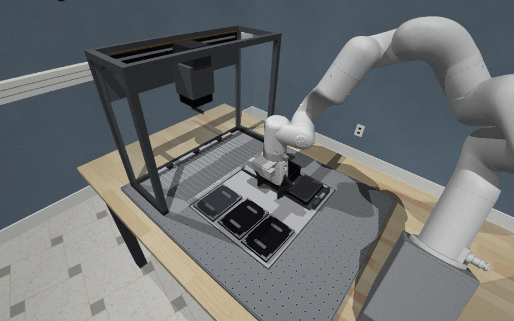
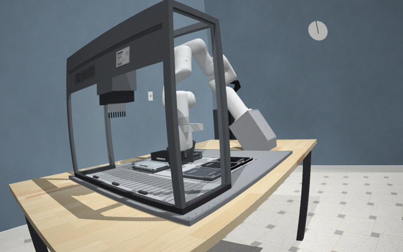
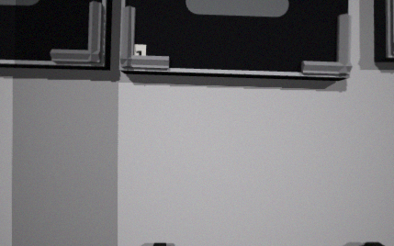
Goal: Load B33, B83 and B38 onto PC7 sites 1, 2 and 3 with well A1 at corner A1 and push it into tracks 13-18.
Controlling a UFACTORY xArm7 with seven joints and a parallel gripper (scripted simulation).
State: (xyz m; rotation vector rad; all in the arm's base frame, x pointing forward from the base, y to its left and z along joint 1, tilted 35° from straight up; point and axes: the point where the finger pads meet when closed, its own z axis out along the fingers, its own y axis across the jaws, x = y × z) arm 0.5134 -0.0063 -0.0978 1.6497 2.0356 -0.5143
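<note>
Three black rectangular nests [image 1: 242, 218] in the row beside the pale grey apron [image 1: 250, 187] all show bare floors with a grey oval slot. S1, S2 and S3 look emptied. The wrist view confirms this for the middle nest: only corner locators and a small white corner mark are visible.

The long dark plate carrier PC7 [image 1: 320, 196] lies loose on the apron, on the far side from the nests.
- Flat dark plate [image 1: 304, 187] at the handle end, presumably B33 on site 1.
- Taller black block [image 2: 160, 155] next along, presumably B83 on site 2.
- Pale, clear-looking plate [image 2: 148, 165] at the end nearest the rails, presumably B38 on site 3.

Seating inside the locators and the A1 corners cannot be checked; the white wrist hides much of the carrier from above.

The jaws are spread fully and grip nothing. They hang low over bare apron, between carrier and nests.

The ribbed grey loading rails [image 1: 211, 163] under the dark-framed instrument [image 1: 147, 131] on the wooden counter [image 1: 102, 175] hold nothing. The small dark lamp blocks [image 2: 142, 192] behind them show no glow.

Judgement: loading appears complete and insertion has not begun. What remains:
- square the carrier to tracks 13-18
- push it home until the lamp lights
- confirm it sits down in the tracks
- back away with the jaws released
</note>
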